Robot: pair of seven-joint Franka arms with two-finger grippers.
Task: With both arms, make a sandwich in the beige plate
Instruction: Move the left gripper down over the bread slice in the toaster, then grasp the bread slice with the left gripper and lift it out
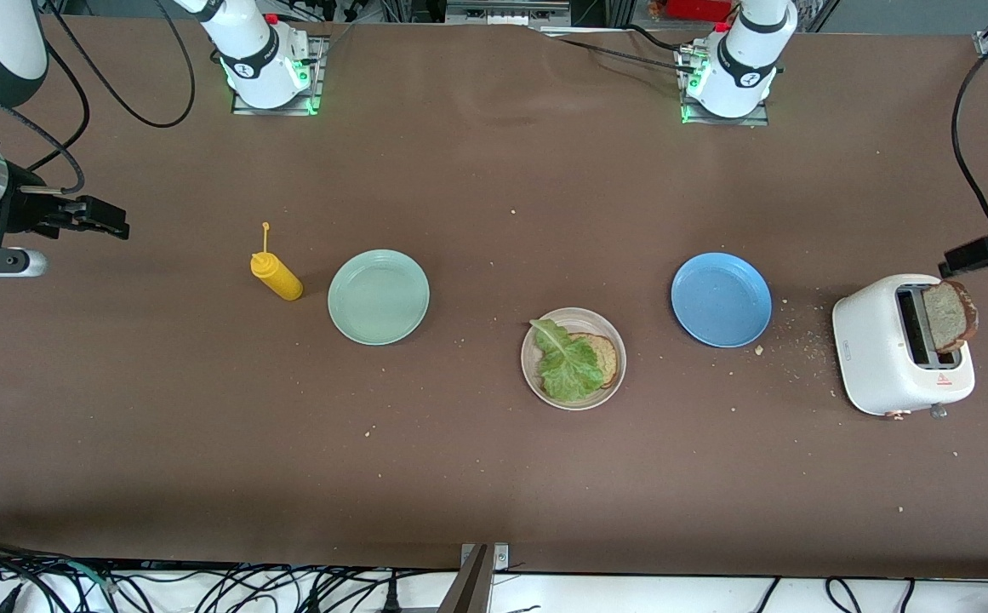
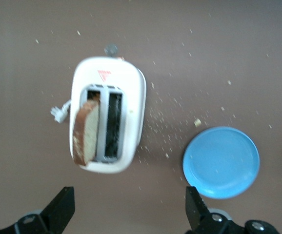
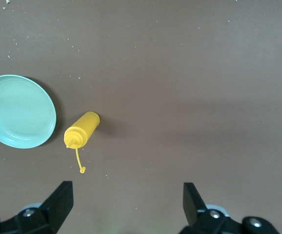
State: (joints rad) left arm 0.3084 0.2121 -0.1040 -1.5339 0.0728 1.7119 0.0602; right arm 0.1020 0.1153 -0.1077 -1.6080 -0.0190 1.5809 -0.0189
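The right gripper is waiting with spread fingers over bare table, the beige plate is holding bread under lettuce, and the open left gripper is hovering beside the toaster with the top slice waiting

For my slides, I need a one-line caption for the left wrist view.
Open left gripper above white toaster holding one bread slice, blue plate beside it.

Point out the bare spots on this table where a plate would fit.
Bare table runs nearer the camera than all three plates. More lies between the green plate and blue plate, toward the bases. Crowded: crumbs between the blue plate and toaster; mustard bottle beside the green plate.
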